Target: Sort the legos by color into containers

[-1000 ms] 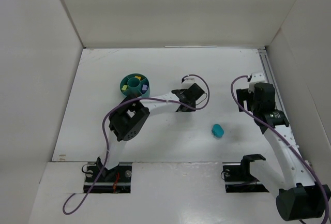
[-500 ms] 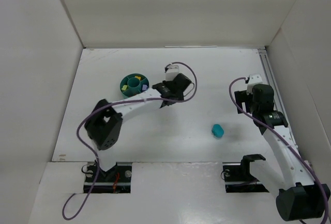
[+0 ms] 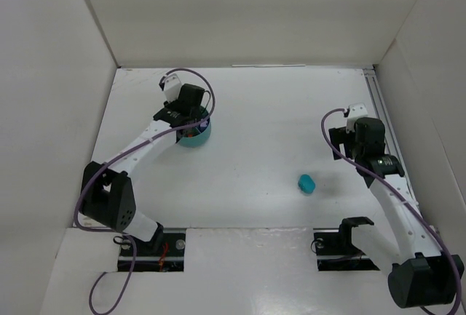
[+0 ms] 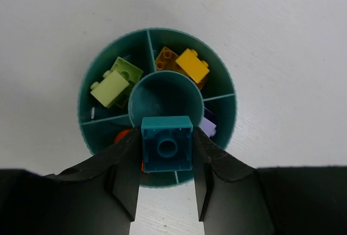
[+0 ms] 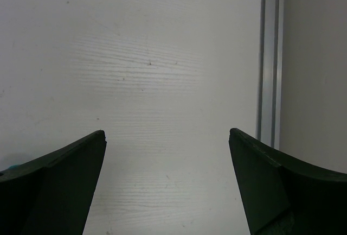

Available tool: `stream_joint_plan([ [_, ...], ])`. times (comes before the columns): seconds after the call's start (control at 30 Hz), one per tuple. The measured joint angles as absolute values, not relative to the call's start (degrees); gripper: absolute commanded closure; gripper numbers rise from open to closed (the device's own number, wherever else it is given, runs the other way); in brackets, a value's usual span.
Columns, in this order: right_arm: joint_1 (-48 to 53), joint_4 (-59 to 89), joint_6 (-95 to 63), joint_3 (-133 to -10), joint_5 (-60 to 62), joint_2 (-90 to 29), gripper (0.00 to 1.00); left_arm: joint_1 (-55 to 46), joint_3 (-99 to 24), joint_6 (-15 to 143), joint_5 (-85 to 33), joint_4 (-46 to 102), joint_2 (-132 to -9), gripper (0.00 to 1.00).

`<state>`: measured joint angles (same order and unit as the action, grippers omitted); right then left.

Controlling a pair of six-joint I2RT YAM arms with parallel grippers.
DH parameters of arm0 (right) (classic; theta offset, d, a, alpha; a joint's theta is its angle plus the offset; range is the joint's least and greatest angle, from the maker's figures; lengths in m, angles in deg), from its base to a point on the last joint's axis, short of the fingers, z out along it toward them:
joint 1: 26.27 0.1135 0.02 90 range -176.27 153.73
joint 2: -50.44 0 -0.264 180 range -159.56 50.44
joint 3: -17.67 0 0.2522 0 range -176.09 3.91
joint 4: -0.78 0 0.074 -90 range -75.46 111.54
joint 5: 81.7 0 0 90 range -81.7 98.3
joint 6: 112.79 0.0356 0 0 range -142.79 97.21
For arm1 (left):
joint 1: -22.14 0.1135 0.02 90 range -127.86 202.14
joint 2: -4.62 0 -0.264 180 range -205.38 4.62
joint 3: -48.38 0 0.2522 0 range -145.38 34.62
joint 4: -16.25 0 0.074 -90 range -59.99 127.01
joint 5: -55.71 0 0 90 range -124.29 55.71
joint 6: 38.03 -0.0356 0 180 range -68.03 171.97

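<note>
**Teal brick held over the dish, ready to drop**

We have the left hand (image 4: pixel 167 137) clamped on a teal lego (image 4: pixel 167 144). It hangs above the lower edge of the round teal dish (image 4: pixel 85 96), just below the middle of the wrist frame.

To drop it well, we judge it should sit over a compartment free of other colours before the fingers part. The central ring (image 4: pixel 162 91) looks empty, and whatever lies directly under the brick is hidden. A low release should stop it bouncing out.

- **Upper left:** a lime piece (image 4: pixel 114 80).
- **Upper right:** an orange piece (image 4: pixel 165 58) and a yellow piece (image 4: pixel 192 64).
- **Right:** a lilac piece (image 4: pixel 209 127).
- **Lower left:** a red-orange piece (image 4: pixel 123 135).

In the overhead view another teal piece (image 3: pixel 306 183) lies on the worktop (image 3: pixel 255 111), right of centre and well apart from the dish. The right hand (image 5: pixel 168 180) is spread wide near the rail (image 5: pixel 269 56), holding nothing and blocking nothing.
</note>
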<state>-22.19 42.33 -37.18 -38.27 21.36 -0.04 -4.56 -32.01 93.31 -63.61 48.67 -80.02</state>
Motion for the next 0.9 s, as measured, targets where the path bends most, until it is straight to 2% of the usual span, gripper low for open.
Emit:
stream_joint_plan([
  [0.37, -22.2, 42.4, -37.9, -38.3, 21.4, -1.1, 0.00, -0.2, -31.3, 91.3, -61.4, 45.3, -82.1, 0.76],
  [0.47, -22.2, 42.4, -38.1, -38.3, 21.4, -1.5, 0.00, 0.3, -31.3, 91.0, -61.2, 45.1, -83.3, 0.69],
  [0.5, -22.2, 42.4, -38.1, -38.3, 21.4, -1.7, 0.00, 0.4, -31.3, 90.9, -60.9, 44.9, -83.7, 0.61],
  [0.6, -22.2, 42.4, -38.3, -38.3, 20.9, -1.8, 0.00, 0.5, -31.3, 90.8, -60.2, 44.3, -84.4, 0.50],
  [0.63, -22.2, 42.4, -38.5, -38.3, 20.4, -1.8, 0.00, 0.5, -31.3, 90.7, -60.0, 44.3, -84.5, 0.43],
  [0.87, -22.2, 42.3, -40.2, -37.6, 11.4, -1.7, 0.00, 0.5, -31.3, 89.9, -58.2, 43.8, -83.3, 0.32],
  [0.9, -22.2, 42.3, -40.5, -36.8, 9.5, -1.6, 0.00, 0.5, -31.2, 89.7, -57.9, 43.7, -82.7, 0.27],
])
